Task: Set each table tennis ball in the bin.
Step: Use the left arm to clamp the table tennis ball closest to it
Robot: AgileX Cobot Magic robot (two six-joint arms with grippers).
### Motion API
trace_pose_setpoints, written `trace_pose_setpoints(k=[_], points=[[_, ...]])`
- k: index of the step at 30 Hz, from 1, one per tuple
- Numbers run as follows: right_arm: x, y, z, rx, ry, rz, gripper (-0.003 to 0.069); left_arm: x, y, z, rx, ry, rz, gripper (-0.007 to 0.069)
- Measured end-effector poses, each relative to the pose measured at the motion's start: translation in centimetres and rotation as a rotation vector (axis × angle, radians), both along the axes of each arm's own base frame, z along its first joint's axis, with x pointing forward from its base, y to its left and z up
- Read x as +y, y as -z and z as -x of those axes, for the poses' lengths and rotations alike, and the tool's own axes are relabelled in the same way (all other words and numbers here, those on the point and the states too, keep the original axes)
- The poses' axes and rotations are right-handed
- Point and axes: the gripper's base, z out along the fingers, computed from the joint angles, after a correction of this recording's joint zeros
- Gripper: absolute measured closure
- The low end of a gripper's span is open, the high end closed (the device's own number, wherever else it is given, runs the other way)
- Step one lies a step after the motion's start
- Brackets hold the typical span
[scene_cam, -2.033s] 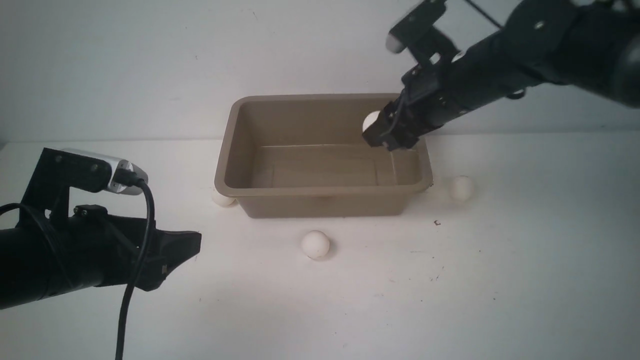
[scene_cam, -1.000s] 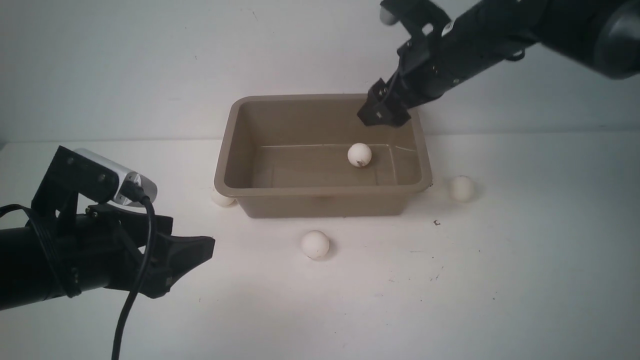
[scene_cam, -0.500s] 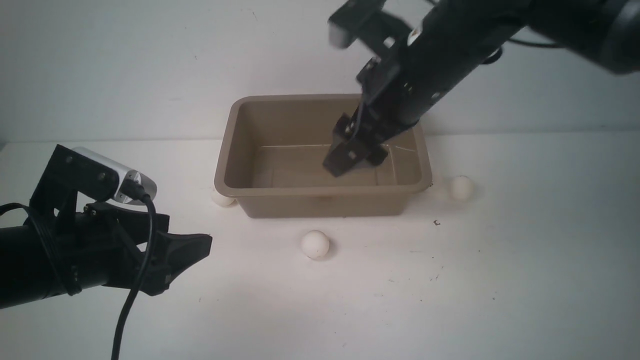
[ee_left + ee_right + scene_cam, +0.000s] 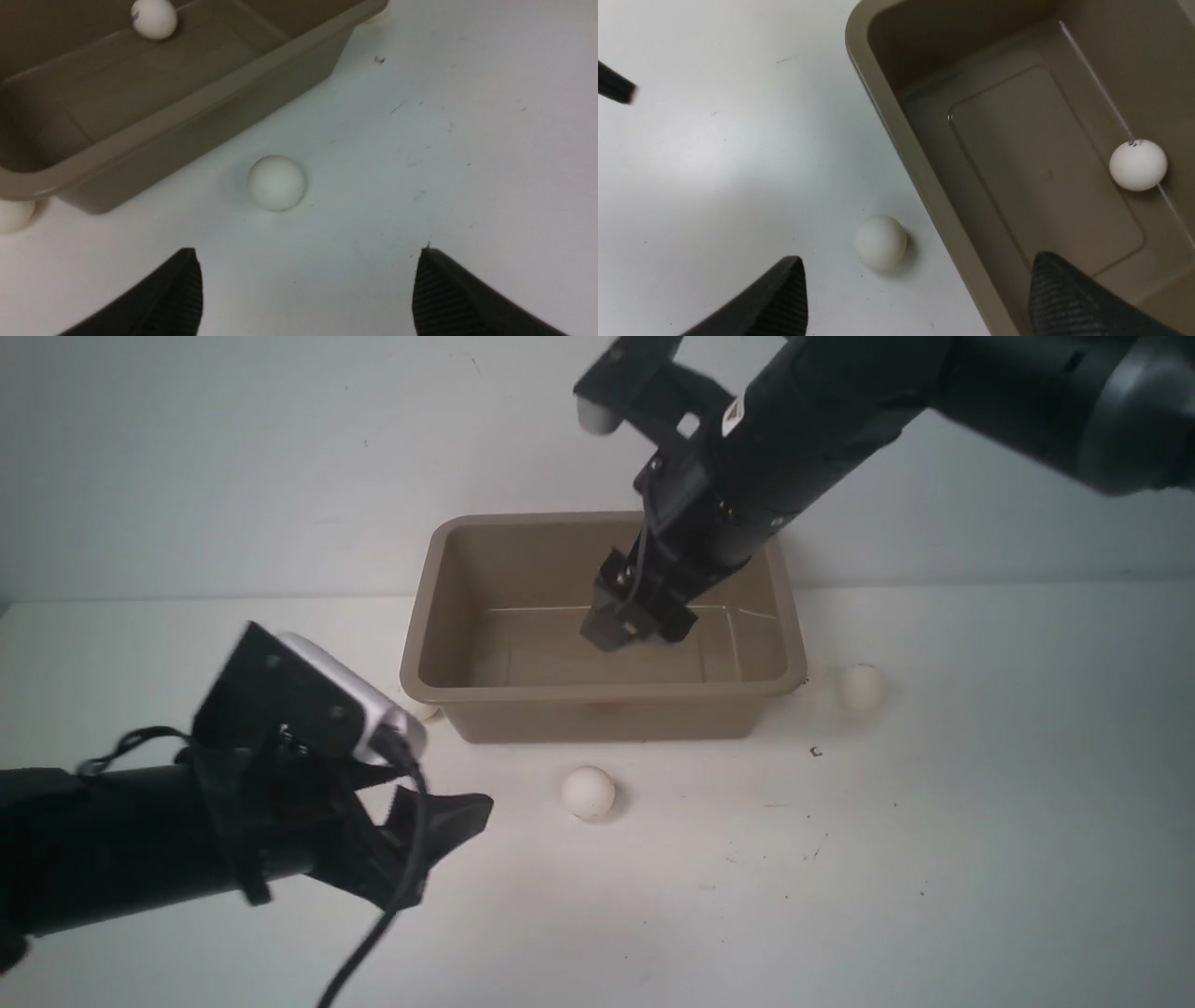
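Observation:
The taupe bin (image 4: 439,616) stands at the middle back of the table. One table tennis ball (image 4: 1138,164) lies on its floor; in the front view my right arm hides it. Another ball (image 4: 588,791) rests on the table just in front of the bin. A third (image 4: 859,687) sits off its right end. My left gripper (image 4: 448,821) hovers open and empty a short way left of the front ball (image 4: 276,183). My right gripper (image 4: 635,616) hangs open and empty above the bin's inside, near its front wall (image 4: 924,186).
A further white ball (image 4: 14,214) lies tucked against the bin's front-left corner, mostly hidden behind my left wrist camera in the front view. A white wall rises behind the table. Small dark specks (image 4: 816,752) dot the tabletop.
My left arm has swung right and forward toward the front ball. My right gripper has risen and shifted left over the bin, covering the ball that it let fall there.

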Motion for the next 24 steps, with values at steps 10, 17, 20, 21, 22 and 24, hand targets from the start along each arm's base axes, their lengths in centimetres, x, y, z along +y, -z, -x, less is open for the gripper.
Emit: trace_pose_setpoints(k=[10, 17, 20, 21, 22, 24], points=[[-1.0, -2.9, 1.1, -0.099, 0.005, -0.015, 0.008, -5.2, 3.3, -3.5, 0.094, 0.093, -0.058, 0.008], [-1.3, -3.0, 1.0, -0.12, 0.008, 0.008, 0.008, -6.7, 5.8, -5.6, 0.159, 0.096, -0.088, 0.008], [-1.3, -3.0, 1.0, -0.123, 0.004, 0.011, 0.008, -7.2, 6.5, -6.6, 0.168, 0.097, -0.091, 0.008], [-1.3, -3.0, 1.0, -0.123, 0.004, 0.011, 0.008, -7.2, 6.5, -6.7, 0.167, 0.097, -0.091, 0.008], [-1.3, -3.0, 1.0, -0.124, 0.003, 0.012, 0.008, -7.4, 6.6, -7.0, 0.166, 0.097, -0.09, 0.008], [-1.3, -3.0, 1.0, -0.124, 0.003, 0.012, 0.008, -7.8, 6.7, -8.0, 0.16, 0.097, -0.089, 0.008]])
